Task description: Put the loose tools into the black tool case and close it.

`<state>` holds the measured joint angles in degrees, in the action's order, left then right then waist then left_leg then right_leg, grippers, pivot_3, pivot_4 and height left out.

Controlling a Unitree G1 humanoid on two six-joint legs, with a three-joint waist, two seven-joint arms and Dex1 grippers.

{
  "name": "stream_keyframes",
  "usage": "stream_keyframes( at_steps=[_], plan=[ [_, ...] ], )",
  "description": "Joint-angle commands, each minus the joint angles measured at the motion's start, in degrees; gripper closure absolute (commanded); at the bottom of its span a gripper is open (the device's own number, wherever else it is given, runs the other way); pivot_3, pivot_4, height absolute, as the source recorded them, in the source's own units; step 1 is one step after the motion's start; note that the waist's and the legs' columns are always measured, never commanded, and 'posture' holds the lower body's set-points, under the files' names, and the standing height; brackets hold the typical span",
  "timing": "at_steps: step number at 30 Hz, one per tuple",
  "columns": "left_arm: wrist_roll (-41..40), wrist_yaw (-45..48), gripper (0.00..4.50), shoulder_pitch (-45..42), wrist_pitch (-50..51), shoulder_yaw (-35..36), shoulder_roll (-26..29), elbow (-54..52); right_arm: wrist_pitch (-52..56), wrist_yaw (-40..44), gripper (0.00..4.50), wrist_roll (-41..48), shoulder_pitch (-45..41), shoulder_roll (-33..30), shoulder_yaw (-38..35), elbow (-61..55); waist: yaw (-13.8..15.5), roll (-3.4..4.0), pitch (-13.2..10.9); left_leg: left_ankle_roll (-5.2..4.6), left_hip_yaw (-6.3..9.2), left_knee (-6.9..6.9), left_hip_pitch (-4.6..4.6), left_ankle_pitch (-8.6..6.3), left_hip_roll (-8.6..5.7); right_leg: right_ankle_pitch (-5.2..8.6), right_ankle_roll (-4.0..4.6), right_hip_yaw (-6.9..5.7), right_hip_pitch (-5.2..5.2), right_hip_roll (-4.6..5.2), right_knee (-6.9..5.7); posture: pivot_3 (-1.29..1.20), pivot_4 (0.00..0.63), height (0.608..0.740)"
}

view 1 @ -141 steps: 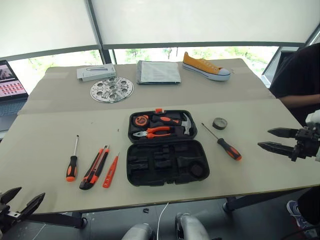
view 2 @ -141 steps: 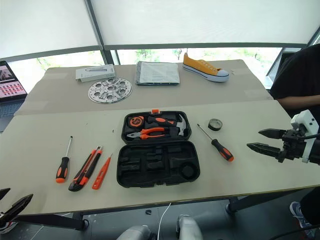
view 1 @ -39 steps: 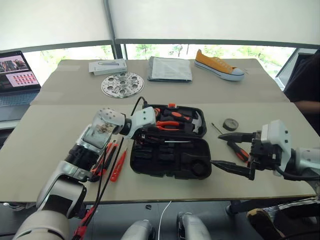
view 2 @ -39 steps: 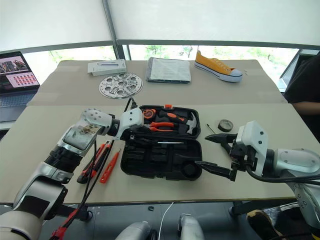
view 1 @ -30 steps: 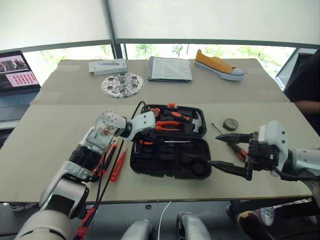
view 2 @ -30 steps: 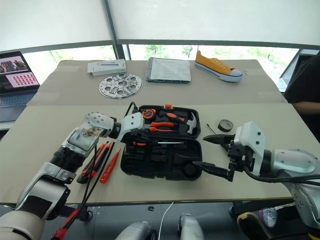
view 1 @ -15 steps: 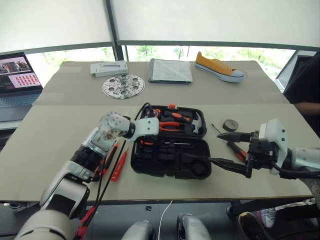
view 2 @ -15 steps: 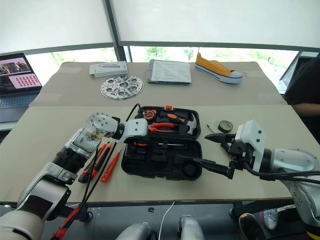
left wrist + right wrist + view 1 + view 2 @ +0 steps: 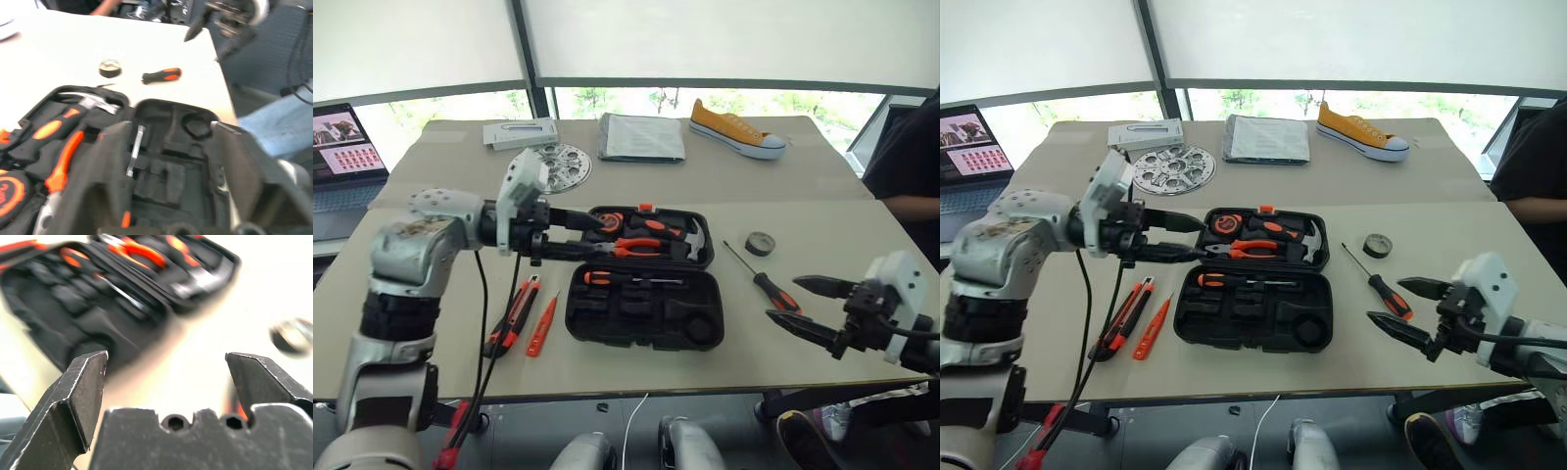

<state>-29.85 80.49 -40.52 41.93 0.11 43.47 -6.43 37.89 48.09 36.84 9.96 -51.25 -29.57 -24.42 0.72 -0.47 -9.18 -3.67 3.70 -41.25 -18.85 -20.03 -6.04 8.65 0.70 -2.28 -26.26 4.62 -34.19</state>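
Shoe (image 9: 736,128), cloth (image 9: 641,136) beyond case (image 9: 641,277)

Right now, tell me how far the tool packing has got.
Done: one screwdriver lies in the open black tool case. In hand: nothing; the left claw hangs open above the case and the right claw is open near the second screwdriver. Left: that screwdriver, the tape roll, utility knife, tester screwdriver, then shutting the case.

Two beige tables (image 9: 783,176) stand end to end before a wide window (image 9: 724,98) with white blinds (image 9: 724,39) lowered; daylight and greenery show beneath
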Motion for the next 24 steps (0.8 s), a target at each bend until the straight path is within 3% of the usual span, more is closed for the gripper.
stream_keyframes(
  at_steps=[1, 10, 15, 20, 24],
  plan=[
    [-3.32, 1.84, 0.10, 0.23, 1.28, 0.17, 2.57, -3.21, -2.85, -2.80, 0.00, -4.36, -2.49, 1.18, 2.39, 5.11, -0.01, -0.01, 0.00, 0.00, -0.03, -0.01, 0.00, 0.00, 0.00, 0.00, 0.00, 0.02, 0.00, -0.01, -0.01, 0.00, 0.150, 0.739],
    [-1.50, 4.00, 0.10, 2.00, -3.19, -2.56, 6.01, -4.33, -4.98, -6.30, 0.00, -12.94, -14.29, 5.19, 14.20, 19.85, -0.17, 0.01, 0.00, 0.01, -0.19, 0.17, 0.11, 0.01, 0.02, -0.02, 0.05, 0.14, -0.03, -0.04, 0.01, 0.00, 0.150, 0.739],
    [-2.69, 3.58, 0.10, 1.92, -2.49, -2.98, 6.34, -4.68, -6.83, -8.99, 0.00, -16.52, -17.13, 7.49, 16.41, 25.32, -0.03, 0.01, 0.00, 0.01, -0.19, 0.19, 0.10, 0.01, -0.01, -0.02, 0.06, 0.12, -0.03, 0.00, 0.04, 0.00, 0.150, 0.739],
    [-2.23, 3.51, 0.00, 3.14, -3.32, -2.97, 7.14, -4.98, -8.45, -8.36, 1.35, -15.72, -15.00, 8.83, 15.29, 24.52, -0.09, 0.01, 0.00, 0.01, -0.20, 0.19, 0.11, 0.01, 0.01, -0.02, 0.06, 0.12, -0.02, -0.04, 0.06, 0.00, 0.150, 0.739],
    [-1.95, 3.22, 0.00, 4.75, -4.03, -2.42, 8.20, -5.06, -7.76, -8.73, 2.84, -13.22, -13.12, 9.24, 11.46, 20.52, -0.13, 0.02, 0.00, 0.01, -0.20, 0.28, 0.14, 0.01, 0.06, -0.02, 0.08, 0.13, -0.04, -0.10, 0.06, 0.00, 0.150, 0.739]
  ],
)
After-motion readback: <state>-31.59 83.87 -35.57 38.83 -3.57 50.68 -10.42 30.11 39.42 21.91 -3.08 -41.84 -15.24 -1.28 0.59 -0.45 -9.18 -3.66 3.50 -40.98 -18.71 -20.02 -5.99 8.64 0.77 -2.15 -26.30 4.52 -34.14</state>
